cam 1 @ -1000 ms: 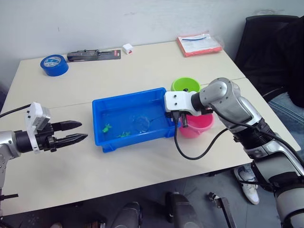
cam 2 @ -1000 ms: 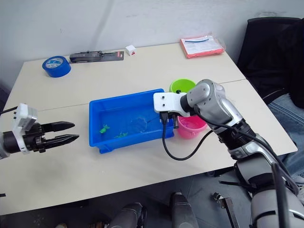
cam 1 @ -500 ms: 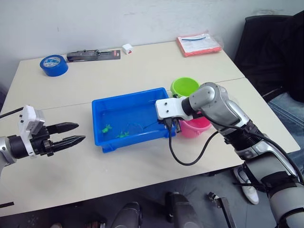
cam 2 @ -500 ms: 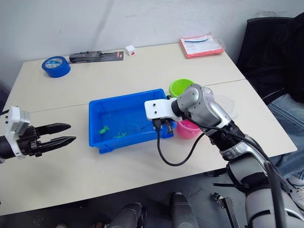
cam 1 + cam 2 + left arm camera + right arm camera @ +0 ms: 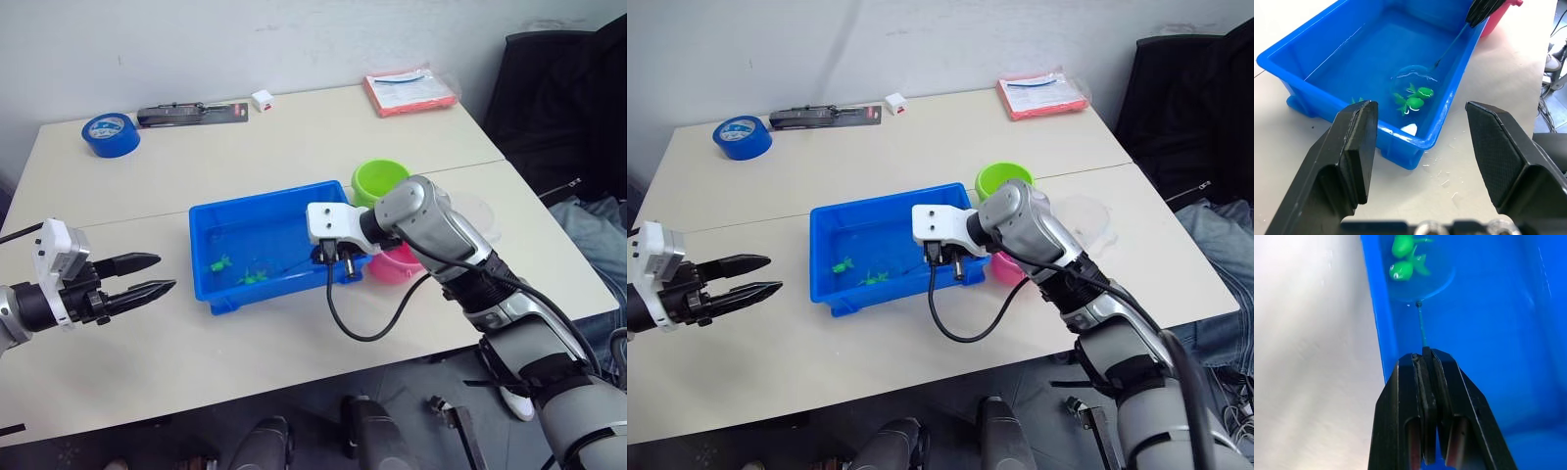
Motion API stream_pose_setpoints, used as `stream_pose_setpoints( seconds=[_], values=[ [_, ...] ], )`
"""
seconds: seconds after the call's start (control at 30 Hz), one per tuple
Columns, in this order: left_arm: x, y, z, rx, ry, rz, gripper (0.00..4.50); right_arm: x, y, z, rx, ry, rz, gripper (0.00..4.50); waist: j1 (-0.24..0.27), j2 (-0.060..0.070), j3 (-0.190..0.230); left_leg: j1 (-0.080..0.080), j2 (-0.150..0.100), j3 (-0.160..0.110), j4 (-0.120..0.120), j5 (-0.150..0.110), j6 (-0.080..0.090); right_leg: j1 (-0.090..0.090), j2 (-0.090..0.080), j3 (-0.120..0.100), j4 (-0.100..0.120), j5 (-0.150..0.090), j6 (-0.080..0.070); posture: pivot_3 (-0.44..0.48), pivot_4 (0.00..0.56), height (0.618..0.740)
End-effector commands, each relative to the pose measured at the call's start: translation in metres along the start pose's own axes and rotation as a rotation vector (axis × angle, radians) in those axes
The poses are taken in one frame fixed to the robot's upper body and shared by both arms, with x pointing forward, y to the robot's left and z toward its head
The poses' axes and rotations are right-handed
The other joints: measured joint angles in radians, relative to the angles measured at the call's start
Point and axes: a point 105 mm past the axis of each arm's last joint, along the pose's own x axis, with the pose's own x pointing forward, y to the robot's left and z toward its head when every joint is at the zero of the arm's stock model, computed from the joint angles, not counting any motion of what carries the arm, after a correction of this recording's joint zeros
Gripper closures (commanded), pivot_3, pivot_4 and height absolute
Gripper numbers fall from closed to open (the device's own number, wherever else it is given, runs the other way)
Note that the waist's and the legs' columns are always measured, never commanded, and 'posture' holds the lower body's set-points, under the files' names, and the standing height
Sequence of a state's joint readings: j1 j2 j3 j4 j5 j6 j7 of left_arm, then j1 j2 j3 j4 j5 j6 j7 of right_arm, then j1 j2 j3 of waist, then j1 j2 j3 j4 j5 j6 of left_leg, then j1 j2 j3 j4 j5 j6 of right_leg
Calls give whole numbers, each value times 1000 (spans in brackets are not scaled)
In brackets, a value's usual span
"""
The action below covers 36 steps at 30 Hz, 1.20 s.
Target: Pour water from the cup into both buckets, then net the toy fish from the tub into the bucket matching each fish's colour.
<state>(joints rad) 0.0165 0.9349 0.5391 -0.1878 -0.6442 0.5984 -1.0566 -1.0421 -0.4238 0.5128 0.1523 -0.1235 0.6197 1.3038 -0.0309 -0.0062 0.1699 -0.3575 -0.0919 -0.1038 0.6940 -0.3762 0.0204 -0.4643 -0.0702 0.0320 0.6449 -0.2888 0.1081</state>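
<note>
The right tool [image 5: 1425,355] is pinched tight on the thin handle of the net [image 5: 1420,284], gripping it at the far end from the hoop. That long hold lets the hoop reach down into the water of the tub [image 5: 211,235] while the tool itself stays above the rim on the side nearest the buckets. The hoop lies low in the water ahead of the tool, and two green fish [image 5: 1418,98] sit on or just over the mesh; whether they are truly inside the hoop or only above it is hard to say through the water. A further green fish [image 5: 220,262] lies farther from the right tool, towards the tub's opposite end.

The green bucket [image 5: 377,178] and the pink bucket [image 5: 392,264] stand just behind the right tool, touching or nearly touching the tub wall, so a netted fish needs only a short carry. The cup [image 5: 1085,215] rests on the desk [image 5: 294,127] beyond the buckets.

The left tool [image 5: 132,276] hovers over the desk with its fingers spread, holding nothing, well apart from the tub's end; it looks parked clear of the netting. No readable writing or brand shows on the tub, buckets or net.
</note>
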Motion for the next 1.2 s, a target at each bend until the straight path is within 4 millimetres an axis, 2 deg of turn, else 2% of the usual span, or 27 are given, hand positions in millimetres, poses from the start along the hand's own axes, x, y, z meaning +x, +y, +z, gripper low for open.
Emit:
stream_pose_setpoints(
  seconds=[0.03, 0.2, 0.47, 0.9, 1.07, 1.2],
  values=[
    [0, -1, 9, 34, -34, 0, 1399, -11, -5, 14, 16, -47, -15, 3720, 0, 0, 0, 0, 0, 0, 0, 0, 0, 0, 0, 0, 0, 0, 0, 0, 150, 740],
    [4, 0, 11, 39, -42, -6, 1399, -15, -14, 11, -2, -22, -70, 3720, 0, 0, 0, 0, 0, 0, 0, 0, 0, 0, 0, 0, 0, 0, 0, 0, 150, 740],
    [5, -1, 12, 41, -45, -11, 1399, -11, -17, 2, -47, 21, -104, 3720, -1, 0, 0, 0, 0, 0, 0, 0, 0, 0, 0, 0, 0, 0, 0, 0, 150, 740],
    [7, -2, 11, 39, -48, -16, 1399, -15, -42, -5, -83, 69, -235, 3720, -4, 0, 0, 0, 0, 0, -1, 0, 0, 0, 0, 0, 0, 0, 0, 0, 150, 740],
    [8, -2, 12, 39, -51, -17, 1399, -23, -38, -2, -52, 48, -207, 3720, -3, 0, 0, 0, 0, 0, -1, 0, 0, 0, 0, 0, -1, 0, 0, 0, 150, 740],
    [11, -1, 12, 40, -55, -24, 1399, -30, -37, -14, -39, 98, -219, 3720, -1, 0, 0, 0, 0, 0, -1, 0, 0, 0, 0, 0, -1, 0, 0, 0, 150, 740]
  ],
)
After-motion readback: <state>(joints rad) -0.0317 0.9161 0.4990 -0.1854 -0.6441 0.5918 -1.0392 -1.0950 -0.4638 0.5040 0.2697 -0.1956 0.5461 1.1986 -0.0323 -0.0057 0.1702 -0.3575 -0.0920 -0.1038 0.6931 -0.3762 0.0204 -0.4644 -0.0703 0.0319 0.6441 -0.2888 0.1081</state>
